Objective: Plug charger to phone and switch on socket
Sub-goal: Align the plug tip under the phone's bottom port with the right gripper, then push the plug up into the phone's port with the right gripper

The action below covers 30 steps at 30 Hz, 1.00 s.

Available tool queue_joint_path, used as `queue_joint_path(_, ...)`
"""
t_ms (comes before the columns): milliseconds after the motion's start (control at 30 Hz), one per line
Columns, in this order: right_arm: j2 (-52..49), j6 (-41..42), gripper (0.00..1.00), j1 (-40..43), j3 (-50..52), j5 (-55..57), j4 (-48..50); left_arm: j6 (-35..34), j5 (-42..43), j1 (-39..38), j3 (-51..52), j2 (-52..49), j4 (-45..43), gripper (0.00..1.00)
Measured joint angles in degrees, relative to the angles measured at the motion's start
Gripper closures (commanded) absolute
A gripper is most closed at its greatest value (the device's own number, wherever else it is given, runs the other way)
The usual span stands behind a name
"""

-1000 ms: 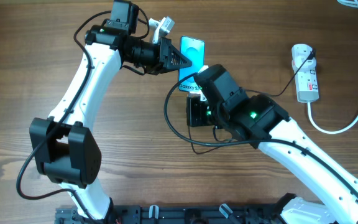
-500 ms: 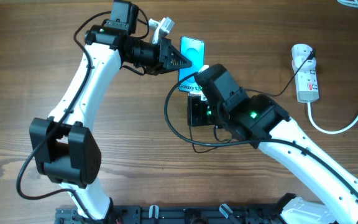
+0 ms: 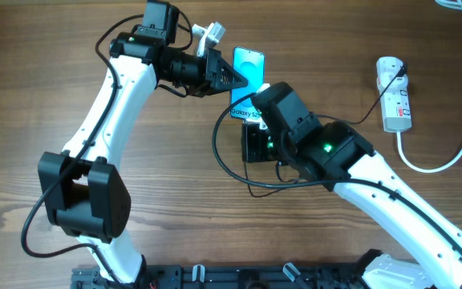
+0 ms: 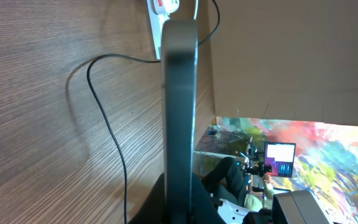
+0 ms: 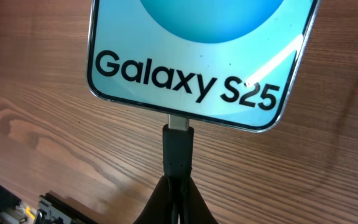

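Observation:
The phone point(image 3: 245, 76) with its cyan screen and "Galaxy S25" text is held up over the table's upper middle. My left gripper point(image 3: 233, 79) is shut on its long edge; in the left wrist view the phone point(image 4: 179, 106) shows edge-on between the fingers. My right gripper point(image 5: 179, 186) is shut on the black charger connector point(image 5: 178, 152), whose metal tip is at the port at the phone's point(image 5: 197, 50) text end, not yet pushed in. The thin black cable point(image 3: 231, 172) loops under my right arm toward the white socket point(image 3: 395, 96) at the far right, where its plug sits.
The socket's thick white cord point(image 3: 447, 156) curves off the right edge. The cable point(image 4: 107, 118) crosses bare wood in the left wrist view, with the socket point(image 4: 163, 9) at the top. A black rail point(image 3: 215, 277) runs along the front edge.

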<state>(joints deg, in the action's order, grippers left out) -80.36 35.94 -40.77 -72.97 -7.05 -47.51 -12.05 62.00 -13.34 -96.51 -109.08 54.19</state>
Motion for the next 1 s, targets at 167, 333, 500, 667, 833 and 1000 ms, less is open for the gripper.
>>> queue_joint_path(167, 0.0, 0.5, 0.96, 0.5, 0.0, -0.6, 0.0, 0.0, 0.0, 0.0, 0.0, 0.0, 0.0, 0.96)
queue_joint_path(333, 0.0, 0.7, 0.96, 1.1, 0.0, -1.9, 0.0, 0.0, 0.0, 0.0, 0.0, 0.0, -0.1, 0.96)
queue_joint_path(500, 0.0, 0.9, 0.96, 1.6, 0.0, -2.8, 0.2, 0.0, 0.0, 0.0, 0.0, 0.0, 0.0, 0.96)
queue_joint_path(667, 0.0, 2.0, 0.96, 1.6, 0.0, -3.0, 0.3, 0.0, 0.0, 0.0, 0.0, 0.0, 0.0, 0.96)
queue_joint_path(833, 0.0, 2.3, 0.96, 1.6, 0.0, -3.2, 0.7, 0.0, 0.0, 0.0, 0.0, 0.0, 0.0, 0.96)
queue_joint_path(1000, 0.0, 2.4, 0.96, 1.6, 0.0, -3.2, 1.0, 0.0, 0.0, 0.3, 0.0, 0.0, 0.0, 0.96)
